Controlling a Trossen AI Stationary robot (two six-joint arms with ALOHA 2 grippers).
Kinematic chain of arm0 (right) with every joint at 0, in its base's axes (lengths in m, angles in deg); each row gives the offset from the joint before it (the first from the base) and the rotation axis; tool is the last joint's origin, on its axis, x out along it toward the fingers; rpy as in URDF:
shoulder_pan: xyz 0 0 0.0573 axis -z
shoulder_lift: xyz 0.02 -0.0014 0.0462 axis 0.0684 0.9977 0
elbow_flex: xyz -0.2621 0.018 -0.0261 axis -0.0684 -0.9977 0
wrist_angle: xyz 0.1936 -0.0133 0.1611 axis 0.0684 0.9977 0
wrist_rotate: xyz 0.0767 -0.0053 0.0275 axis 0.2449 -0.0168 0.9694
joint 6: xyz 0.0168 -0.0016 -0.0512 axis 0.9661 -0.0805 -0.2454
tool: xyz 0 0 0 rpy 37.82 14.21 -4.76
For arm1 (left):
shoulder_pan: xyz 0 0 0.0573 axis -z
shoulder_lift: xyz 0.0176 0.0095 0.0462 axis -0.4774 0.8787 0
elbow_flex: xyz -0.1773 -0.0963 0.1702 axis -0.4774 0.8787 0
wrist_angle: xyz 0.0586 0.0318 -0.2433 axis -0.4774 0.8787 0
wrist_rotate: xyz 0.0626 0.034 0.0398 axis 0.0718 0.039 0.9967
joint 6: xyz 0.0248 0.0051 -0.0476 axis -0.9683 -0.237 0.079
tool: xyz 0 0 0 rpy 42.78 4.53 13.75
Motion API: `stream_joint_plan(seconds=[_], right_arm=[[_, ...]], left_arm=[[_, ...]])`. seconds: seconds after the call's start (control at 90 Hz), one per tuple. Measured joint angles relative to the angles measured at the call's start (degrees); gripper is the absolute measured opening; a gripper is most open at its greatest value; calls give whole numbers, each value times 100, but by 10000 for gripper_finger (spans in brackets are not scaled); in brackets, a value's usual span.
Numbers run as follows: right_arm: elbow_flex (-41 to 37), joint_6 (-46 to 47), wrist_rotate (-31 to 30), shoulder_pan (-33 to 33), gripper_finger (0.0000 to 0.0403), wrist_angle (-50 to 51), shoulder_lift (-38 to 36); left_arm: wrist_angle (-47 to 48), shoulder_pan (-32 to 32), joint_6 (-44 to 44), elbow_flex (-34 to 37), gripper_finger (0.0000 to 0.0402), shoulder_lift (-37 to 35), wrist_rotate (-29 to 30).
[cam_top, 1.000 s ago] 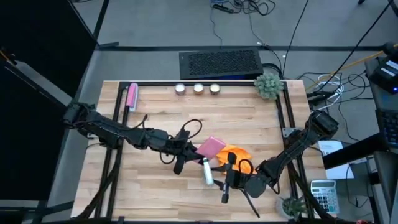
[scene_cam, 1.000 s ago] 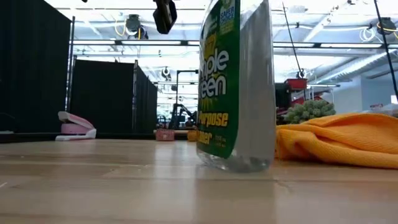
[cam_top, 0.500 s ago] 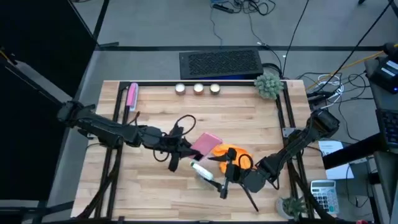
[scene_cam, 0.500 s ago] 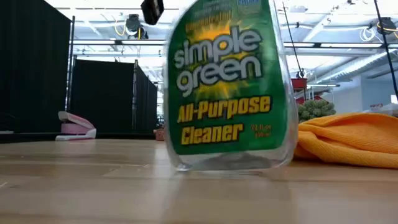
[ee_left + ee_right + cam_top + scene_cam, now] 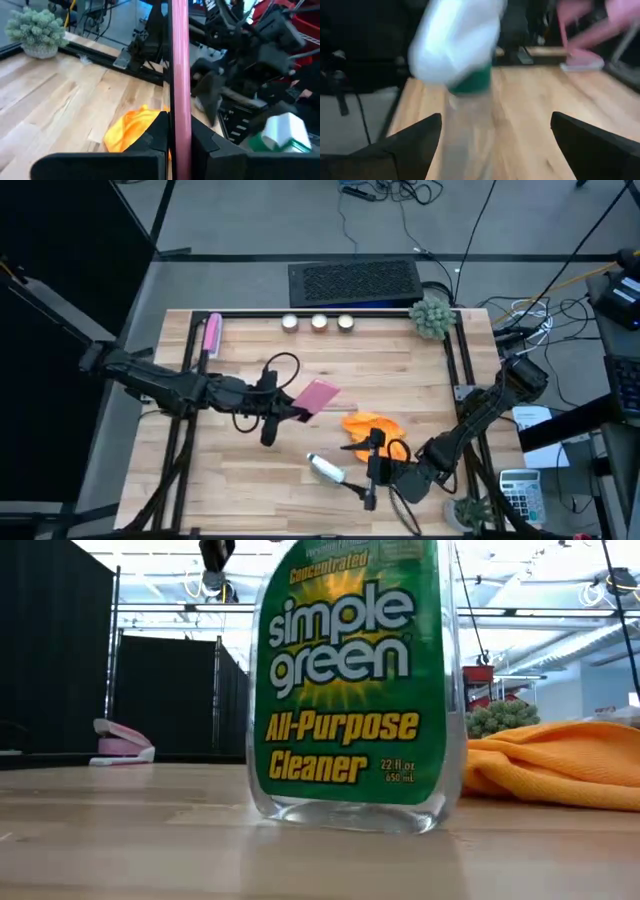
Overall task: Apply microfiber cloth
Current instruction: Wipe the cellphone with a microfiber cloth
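— Where's the microfiber cloth (image 5: pixel 372 426)?
— Lying crumpled on the wooden table (image 5: pixel 400 370), right of centre, just beside the right gripper (image 5: pixel 371 480) and near the Simple Green spray bottle (image 5: pixel 326 469). Seen orange and folded behind the bottle in the low view too.

— And how to expect it to handle?
— Soft, light, limp. Probably drapes and sags once lifted, no stiffness to push against. Not fragile, not slippery; likely clings a little to the wood grain.

— Best spot to grab?
— One of the raised folds on top, judging by the bunched shape. Pinching a ridge beats chasing a flat edge against the table.

— State of the right gripper?
— Fingers (image 5: pixel 410 145) spread wide, nothing between them, with the bottle close ahead in the wrist view.

— And the left gripper (image 5: pixel 272 406)?
— Pressed together on the pink case (image 5: pixel 313 397), held edge-on between the pads (image 5: pixel 160 132), up left of the cloth and apart from it.

— Any snag?
— Bottle standing close by; could possibly be knocked while reaching for the cloth.
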Motion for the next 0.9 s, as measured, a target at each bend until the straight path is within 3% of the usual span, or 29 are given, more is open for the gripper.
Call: stream_joint_plan(seconds=[0.189, 0.278, 0.411, 0.478, 0.589, 0.722, 0.9], right_arm=[[2, 1018, 276, -165, 359, 1332, -204], [13, 2440, 565, -157, 359, 2887, -483], [-3, 4414, 1722, 154, 359, 5228, -487], [-2, 4596, 2139, 332, 359, 5559, -376], [-2, 4405, 2336, 592, 343, 5526, -101], [4, 4297, 2549, 843, 266, 5509, 386], [39, 4190, 3019, 912, 80, 5433, 956]], left_arm=[[126, 0, -122, 0, 13, -2, -12], [318, 0, -93, 0, 13, 4, -17], [495, 0, -89, 0, 13, 4, -8], [532, 0, -89, 0, 13, 7, 76], [491, -45, -91, -1, 13, 44, 146], [467, -55, -91, -4, 13, 195, 151], [383, -55, -93, -4, 13, 368, 63]])
